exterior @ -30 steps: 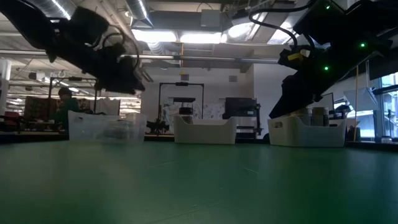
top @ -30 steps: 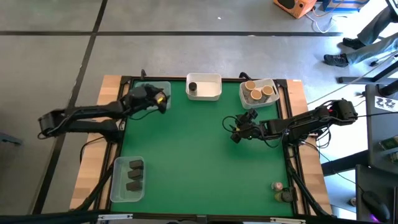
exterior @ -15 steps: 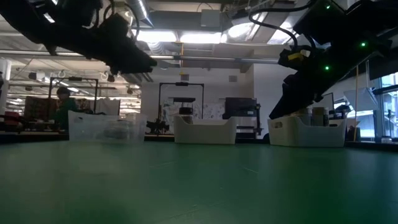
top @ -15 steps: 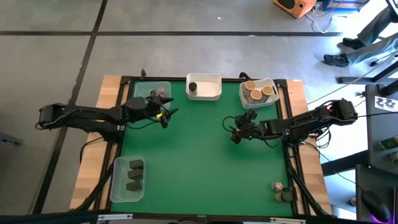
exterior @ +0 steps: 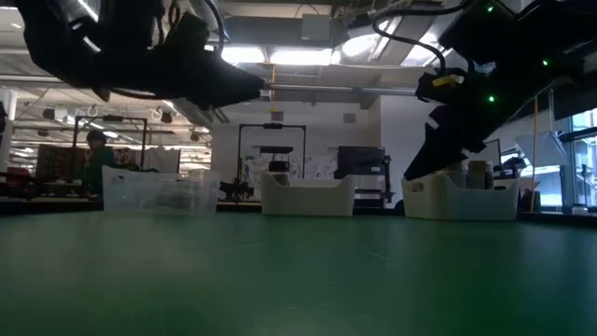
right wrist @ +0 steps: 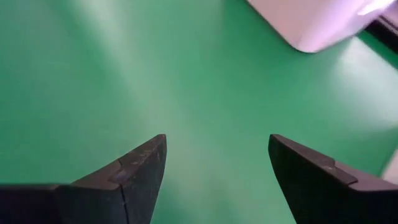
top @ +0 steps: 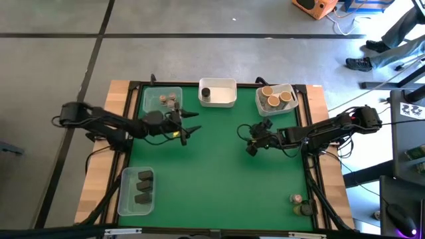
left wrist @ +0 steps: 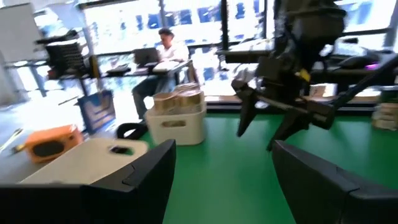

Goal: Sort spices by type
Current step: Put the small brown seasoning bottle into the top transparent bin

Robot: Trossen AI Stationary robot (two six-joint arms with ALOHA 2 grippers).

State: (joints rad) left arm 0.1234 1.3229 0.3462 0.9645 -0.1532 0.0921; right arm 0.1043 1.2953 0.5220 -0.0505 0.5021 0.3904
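From above, small round tan-lidded spice jars (top: 277, 97) sit in a white tub; they look light, hard and smooth, best pinched around the sides. In both wrist views, each end effector (left wrist: 222, 163) (right wrist: 217, 163) is open, holding nothing.

You can't read the jars (top: 168, 101) in the clear tub (top: 150, 97); too small. The corner jars (top: 301, 204) blur together.
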